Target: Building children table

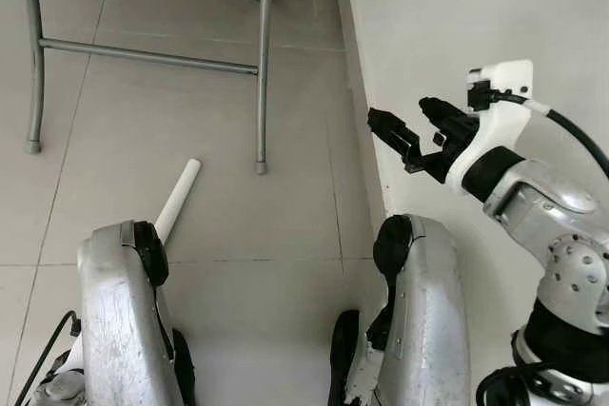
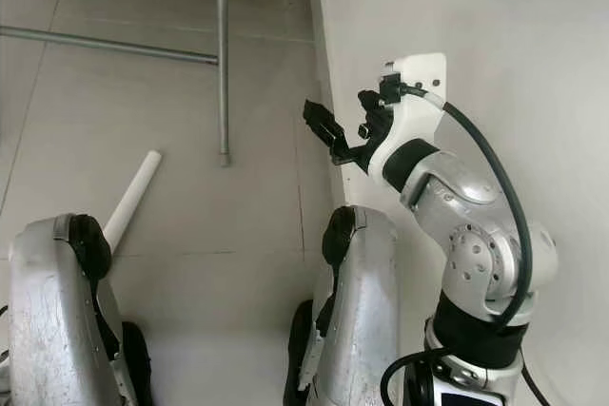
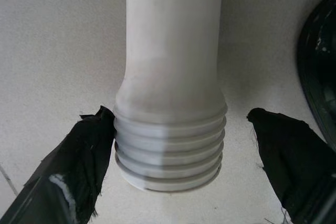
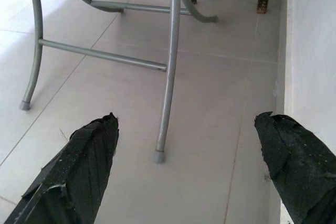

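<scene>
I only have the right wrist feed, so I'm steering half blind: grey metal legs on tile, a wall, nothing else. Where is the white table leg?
Observer: The white table leg lies on the floor tiles on the robot's left side, short of the grey metal frame.
Operator: Is the left pincer anywhere near it?
Observer: Yes. In the left wrist view the left pincer is open, with one black finger on each side of the leg's threaded end.
Operator: And where does my right pincer sit in the room?
Observer: The right pincer is raised beside the white wall, open and holding nothing.
</scene>
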`<state>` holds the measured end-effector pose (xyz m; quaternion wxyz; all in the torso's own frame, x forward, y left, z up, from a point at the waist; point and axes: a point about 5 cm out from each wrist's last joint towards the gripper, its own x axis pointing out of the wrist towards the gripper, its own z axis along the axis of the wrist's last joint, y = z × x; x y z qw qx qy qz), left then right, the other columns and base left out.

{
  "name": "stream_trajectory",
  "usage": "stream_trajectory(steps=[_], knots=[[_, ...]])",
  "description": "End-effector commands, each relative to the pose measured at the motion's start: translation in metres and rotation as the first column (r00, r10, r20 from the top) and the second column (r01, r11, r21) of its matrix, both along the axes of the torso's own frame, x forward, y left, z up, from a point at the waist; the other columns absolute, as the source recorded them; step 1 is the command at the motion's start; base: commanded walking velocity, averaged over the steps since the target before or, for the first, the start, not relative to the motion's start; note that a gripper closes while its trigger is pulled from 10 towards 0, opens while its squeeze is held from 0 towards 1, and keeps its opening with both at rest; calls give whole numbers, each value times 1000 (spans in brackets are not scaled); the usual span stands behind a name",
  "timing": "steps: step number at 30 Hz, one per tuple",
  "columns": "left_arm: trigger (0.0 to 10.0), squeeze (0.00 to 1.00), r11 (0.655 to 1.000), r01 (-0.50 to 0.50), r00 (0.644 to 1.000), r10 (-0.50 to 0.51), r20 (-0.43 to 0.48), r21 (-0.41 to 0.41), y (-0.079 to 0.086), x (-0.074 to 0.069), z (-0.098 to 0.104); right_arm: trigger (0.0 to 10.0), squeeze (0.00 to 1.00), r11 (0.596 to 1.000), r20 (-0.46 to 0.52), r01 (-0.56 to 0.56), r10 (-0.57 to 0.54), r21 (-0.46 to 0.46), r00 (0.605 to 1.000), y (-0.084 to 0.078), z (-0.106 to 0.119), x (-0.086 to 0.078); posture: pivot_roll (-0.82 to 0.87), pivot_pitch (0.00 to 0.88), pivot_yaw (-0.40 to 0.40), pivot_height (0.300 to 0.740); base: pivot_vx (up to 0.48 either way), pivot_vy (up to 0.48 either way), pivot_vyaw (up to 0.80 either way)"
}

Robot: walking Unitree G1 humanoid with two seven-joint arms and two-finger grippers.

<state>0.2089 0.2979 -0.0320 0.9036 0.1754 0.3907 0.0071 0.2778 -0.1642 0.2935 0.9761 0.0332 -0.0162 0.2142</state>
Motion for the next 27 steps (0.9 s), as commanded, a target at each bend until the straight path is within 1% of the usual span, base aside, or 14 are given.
stream_trajectory(steps=[1, 5, 6, 14, 19, 24, 25, 26, 27], knots=[[10000, 0, 999, 11, 996, -14, -93, -32, -14, -23, -21, 10000, 0, 1000, -3, 15, -15, -10, 1000, -7, 0, -6, -346, 481, -210, 300, 0, 0, 0], [10000, 0, 999, 7, 994, -10, -107, -35, -16, -26, -24, 10000, 0, 1000, -6, 16, -16, -13, 1000, -7, -1, -7, -345, 482, -211, 300, 0, 0, 0], [0, 0, 999, -3, 995, -1, -102, -40, -16, -28, -24, 10000, 0, 1000, -10, 16, -16, -15, 1000, -7, -1, -7, -349, 479, -212, 300, 0, 0, 0], [0, 0, 1000, 0, 994, -1, -109, -2, -12, -33, -25, 10000, 0, 1000, -24, 16, -16, -20, 1000, -8, -2, -9, -345, 483, -213, 300, 0, 0, 0], [0, 0, 999, -29, 994, 33, -108, 37, -6, -37, -26, 10000, 0, 1000, -31, 15, -15, -24, 999, -7, -1, -10, -343, 484, -215, 300, 0, 0, 0], [0, 0, 997, -54, 993, 58, -102, 48, -4, -38, -25, 10000, 0, 1000, -35, 16, -16, -24, 999, -5, -2, -8, -334, 477, -207, 300, 0, 0, 0], [0, 0, 995, -81, 992, 86, -90, 63, -2, -37, -24, 10000, 0, 1000, -36, 16, -17, -22, 999, -4, -3, -7, -323, 472, -193, 300, 0, 0, 0], [0, 0, 995, -81, 992, 86, -90, 63, -2, -37, -24, 10000, 0, 1000, -36, 16, -17, -22, 999, -4, -3, -7, -323, 472, -193, 300, 0, 0, 0], [4431, 0, 987, -131, 989, 137, -58, 88, 3, -36, -21, 10000, 0, 1000, -33, 14, -15, -15, 999, -2, -3, -6, -312, 466, -186, 300, 0, 0, 0]])
